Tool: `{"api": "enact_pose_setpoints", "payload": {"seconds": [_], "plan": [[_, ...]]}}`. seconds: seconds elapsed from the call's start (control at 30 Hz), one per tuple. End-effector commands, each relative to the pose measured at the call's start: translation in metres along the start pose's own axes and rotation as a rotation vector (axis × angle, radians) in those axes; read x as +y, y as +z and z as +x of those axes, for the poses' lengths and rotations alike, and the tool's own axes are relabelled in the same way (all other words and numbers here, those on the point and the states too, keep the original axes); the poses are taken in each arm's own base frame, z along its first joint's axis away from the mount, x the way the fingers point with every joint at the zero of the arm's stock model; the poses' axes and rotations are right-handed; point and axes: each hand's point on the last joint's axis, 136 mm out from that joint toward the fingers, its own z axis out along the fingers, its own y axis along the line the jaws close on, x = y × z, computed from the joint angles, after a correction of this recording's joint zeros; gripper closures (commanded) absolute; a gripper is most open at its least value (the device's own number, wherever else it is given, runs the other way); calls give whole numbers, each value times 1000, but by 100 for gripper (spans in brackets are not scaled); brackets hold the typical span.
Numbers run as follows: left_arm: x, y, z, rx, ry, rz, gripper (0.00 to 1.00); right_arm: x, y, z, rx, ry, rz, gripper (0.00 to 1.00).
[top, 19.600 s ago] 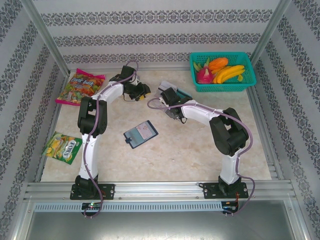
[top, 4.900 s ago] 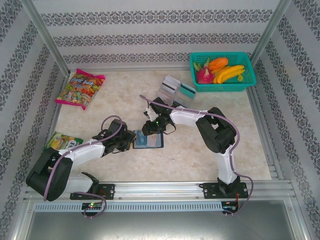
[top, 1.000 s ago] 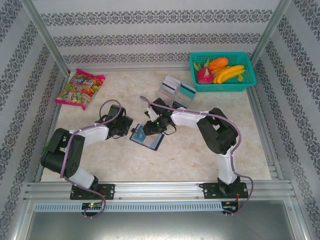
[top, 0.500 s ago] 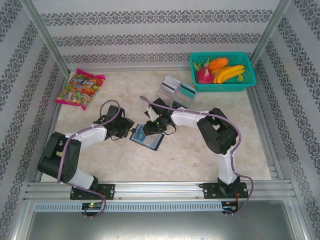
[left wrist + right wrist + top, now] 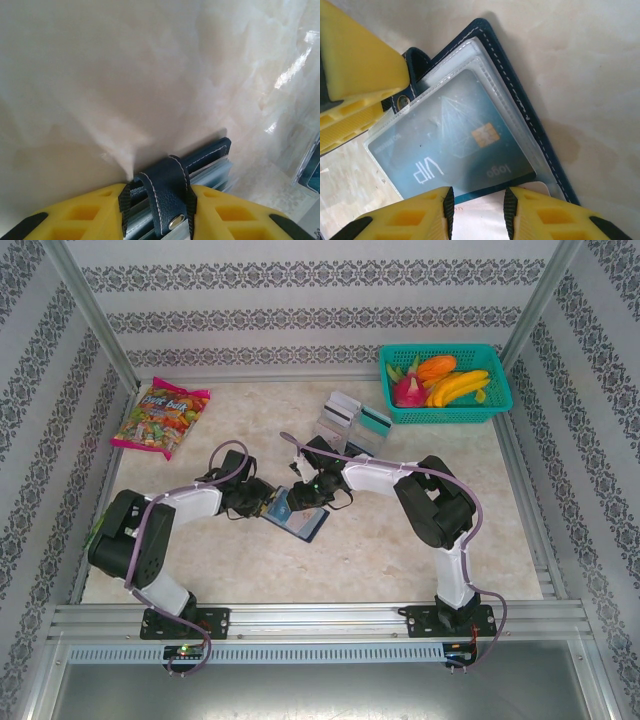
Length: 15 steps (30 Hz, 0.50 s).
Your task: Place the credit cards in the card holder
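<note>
**Dark navy stitched folding card holder**: lies open and tilted at mid-table.

**Change over last second:** left gripper has slid right, from just beside holder onto its left edge. Jaws now stand part open around snap tab.

**Right gripper**: sits at exposed end of teal chip card, which is largely inside clear sleeve. Jaws narrow; grip on card not discernible.

**Meaning:** holder braced once jaws close, so seating push should not shove it away.

**Remaining white-grey and teal cards**: wait at back, beside teal mesh basket.
</note>
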Motion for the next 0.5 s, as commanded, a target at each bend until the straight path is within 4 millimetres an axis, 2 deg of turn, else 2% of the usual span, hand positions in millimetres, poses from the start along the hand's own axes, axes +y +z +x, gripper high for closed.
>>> {"api": "enact_pose_setpoints", "payload": {"seconds": [0.0, 0.2, 0.47], "plan": [[-16, 7, 5, 32, 27, 33, 62, -30, 20, 48, 159, 44, 108, 64], [-33, 6, -2, 15, 45, 48, 62, -32, 23, 52, 172, 40, 118, 64], [-43, 18, -4, 31, 35, 69, 62, -34, 25, 56, 181, 40, 129, 64]]}}
